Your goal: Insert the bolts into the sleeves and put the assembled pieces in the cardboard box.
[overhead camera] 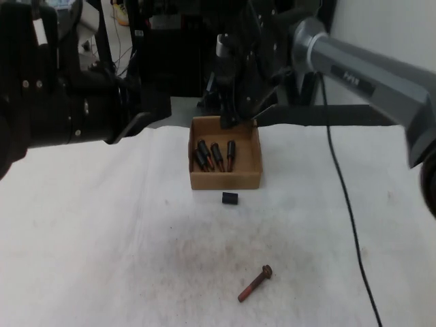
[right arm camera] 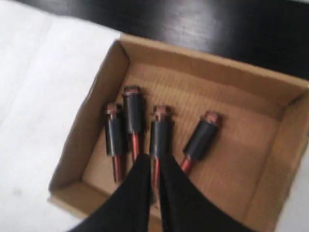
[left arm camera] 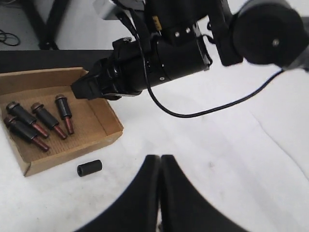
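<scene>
White cloth (overhead camera: 102, 238) covers the bench, rumpled and stained toward the near edge. Clock directions below are read in the high view, with twelve at the far side.

The last loose sleeve (overhead camera: 232, 198) lies on its side just beside the front wall of the cardboard box (overhead camera: 225, 181), at its six o'clock. Its bolt (overhead camera: 255, 283) lies well apart from it, at about five o'clock from the sleeve, with the head toward the box. Four assembled pieces (overhead camera: 216, 157) lie side by side inside the box.

The right gripper (right arm camera: 153, 162) hangs over the box near its twelve o'clock wall, fingers drawn together with nothing between them. The left gripper (left arm camera: 160, 159) is off at the box's nine o'clock side, also closed and empty. A black cable (overhead camera: 347, 204) trails down the cloth at three o'clock.

One pair is left to join, and the risks look plain. The short sleeve could roll or skid against the box when pinched. The bolt may roll on the soft cloth or be gripped askew, so it jams at the sleeve's mouth. Leaving low, the right gripper could catch the rim and drag the light box.
</scene>
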